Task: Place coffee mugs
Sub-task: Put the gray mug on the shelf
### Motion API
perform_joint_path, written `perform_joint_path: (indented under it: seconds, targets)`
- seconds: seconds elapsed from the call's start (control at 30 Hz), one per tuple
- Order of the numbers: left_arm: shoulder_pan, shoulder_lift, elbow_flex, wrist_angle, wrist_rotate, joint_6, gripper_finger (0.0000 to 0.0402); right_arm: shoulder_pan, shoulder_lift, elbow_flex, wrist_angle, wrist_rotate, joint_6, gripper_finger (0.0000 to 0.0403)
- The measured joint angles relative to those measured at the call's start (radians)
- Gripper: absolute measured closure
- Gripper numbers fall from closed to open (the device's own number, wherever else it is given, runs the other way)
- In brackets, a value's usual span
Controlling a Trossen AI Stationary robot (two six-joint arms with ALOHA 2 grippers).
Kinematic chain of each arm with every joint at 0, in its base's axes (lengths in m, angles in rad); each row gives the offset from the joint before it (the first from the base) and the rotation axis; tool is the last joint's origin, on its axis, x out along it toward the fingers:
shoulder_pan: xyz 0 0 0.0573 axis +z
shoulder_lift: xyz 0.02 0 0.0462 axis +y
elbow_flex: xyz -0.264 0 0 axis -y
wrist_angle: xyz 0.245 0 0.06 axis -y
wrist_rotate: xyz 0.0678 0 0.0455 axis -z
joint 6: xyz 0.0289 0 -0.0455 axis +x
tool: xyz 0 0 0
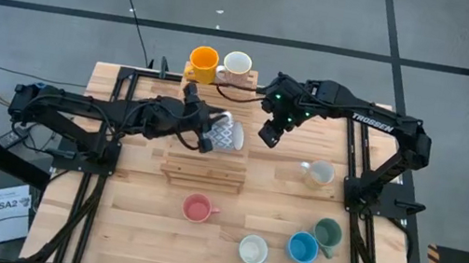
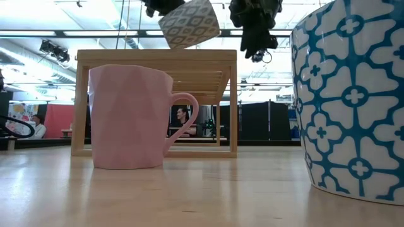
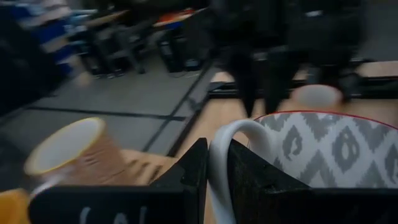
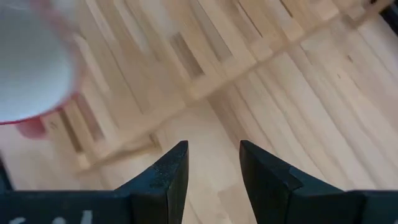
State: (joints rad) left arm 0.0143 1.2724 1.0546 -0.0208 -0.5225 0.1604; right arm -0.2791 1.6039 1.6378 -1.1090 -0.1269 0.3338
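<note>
Table overhead: left fingers (image 3: 214, 180) pinch patterned mug (image 3: 329, 155) handle.

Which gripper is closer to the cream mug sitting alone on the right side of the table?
The right gripper. It hangs empty, up and to the left of that cream mug. The left gripper is farther left, over the wooden rack, shut on the patterned mug.

you've got eight mugs (image 1: 226, 134) round the wooden rack (image 1: 204, 166): one orange, one pink, one blue, one green, one grey-patterned, three white or cream. two arms, one rack.
</note>
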Motion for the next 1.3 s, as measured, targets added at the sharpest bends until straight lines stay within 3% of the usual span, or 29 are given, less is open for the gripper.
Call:
perform_joint_path:
  seconds: [0.23, 0.43, 0.7, 0.93, 1.3]
  targets:
    - [0.0, 0.0, 0.0, 0.002, -0.231, 0.008, 0.0348, -0.025, 0.0, 0.0, 0.106, -0.06, 0.112, 0.0257]
    - [0.0, 0.0, 0.0, 0.011, -0.342, 0.021, 0.0348, -0.068, 0.0, 0.0, 0.231, -0.131, 0.261, 0.0258]
    - [-0.003, 0.0, 0.0, 0.104, -0.376, 0.095, 0.0348, -0.119, 0.0, 0.0, 0.367, -0.273, 0.424, 0.0259]
    - [-0.013, 0.0, 0.0, 0.231, -0.376, 0.212, 0.0348, -0.137, 0.0, 0.0, 0.442, -0.314, 0.486, 0.0259]
    - [-0.014, -0.001, 0.001, 0.361, -0.377, 0.276, 0.0348, -0.14, 0.0, 0.0, 0.547, -0.449, 0.562, 0.0259]
